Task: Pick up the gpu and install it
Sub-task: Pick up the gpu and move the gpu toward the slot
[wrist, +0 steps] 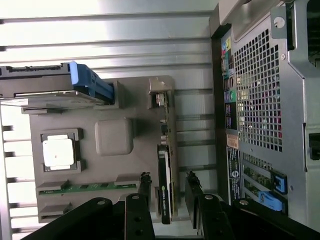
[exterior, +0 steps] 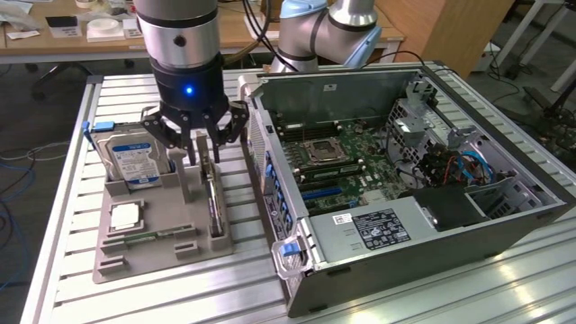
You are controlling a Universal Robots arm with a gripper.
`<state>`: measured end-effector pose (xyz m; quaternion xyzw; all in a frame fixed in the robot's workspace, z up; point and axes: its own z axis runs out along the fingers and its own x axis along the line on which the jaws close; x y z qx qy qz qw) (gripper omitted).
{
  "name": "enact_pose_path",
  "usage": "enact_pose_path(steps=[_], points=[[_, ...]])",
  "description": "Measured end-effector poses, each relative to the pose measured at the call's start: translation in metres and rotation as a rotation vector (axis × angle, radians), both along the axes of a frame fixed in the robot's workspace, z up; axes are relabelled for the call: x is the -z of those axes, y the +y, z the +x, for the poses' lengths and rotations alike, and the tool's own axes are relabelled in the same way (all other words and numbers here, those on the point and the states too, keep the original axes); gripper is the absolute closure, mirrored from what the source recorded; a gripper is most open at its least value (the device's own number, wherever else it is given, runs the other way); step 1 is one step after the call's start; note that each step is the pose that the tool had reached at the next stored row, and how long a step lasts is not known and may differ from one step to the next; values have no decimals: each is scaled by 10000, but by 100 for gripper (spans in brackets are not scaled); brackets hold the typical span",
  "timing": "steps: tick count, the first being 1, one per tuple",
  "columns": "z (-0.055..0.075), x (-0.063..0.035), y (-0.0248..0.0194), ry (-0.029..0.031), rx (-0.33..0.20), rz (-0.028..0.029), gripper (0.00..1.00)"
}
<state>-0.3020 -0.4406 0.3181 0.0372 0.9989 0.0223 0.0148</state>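
The gpu (exterior: 214, 206) is a thin dark card standing on its edge in a slot of the grey holder tray (exterior: 158, 260). My gripper (exterior: 205, 154) hangs straight above the card's far end, low over the tray. In the wrist view the gpu (wrist: 164, 187) runs between my two black fingers (wrist: 145, 185), and my gripper (wrist: 168, 184) is open, with a gap showing on each side of the card. Nothing is held.
The tray (wrist: 135, 100) also carries a blue-labelled hard drive (exterior: 135, 158), a square processor (exterior: 126, 214) and a green memory stick (exterior: 148, 236). The open computer case (exterior: 405, 169) lies close by on the exterior view's right, motherboard exposed. The slatted metal table (exterior: 72, 202) carries it all.
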Motion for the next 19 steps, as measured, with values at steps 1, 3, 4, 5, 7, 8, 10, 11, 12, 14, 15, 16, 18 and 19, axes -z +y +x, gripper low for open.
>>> enact_pose_path(steps=[1, 3, 4, 5, 7, 8, 10, 11, 12, 14, 15, 16, 18, 19], points=[[0, 0, -13, 0, 2, 0, 58], [0, 2, -37, 0, 2, 0, 58], [-1, 4, -48, -1, 3, 0, 58], [0, 6, -58, -1, 2, 1, 58], [-3, 22, -64, -3, 3, 2, 58], [-5, 36, -66, -1, 3, 1, 58], [-7, 71, -67, -1, 2, 0, 58], [-8, 89, -68, -1, 1, 1, 58], [-9, 106, -68, -2, 2, 1, 58], [-10, 111, -67, 0, 2, 0, 58], [-10, 111, -67, 0, 2, 0, 58], [-10, 111, -67, 0, 2, 0, 58], [-10, 111, -67, 0, 2, 0, 58], [-10, 112, -67, -1, 2, 0, 58]])
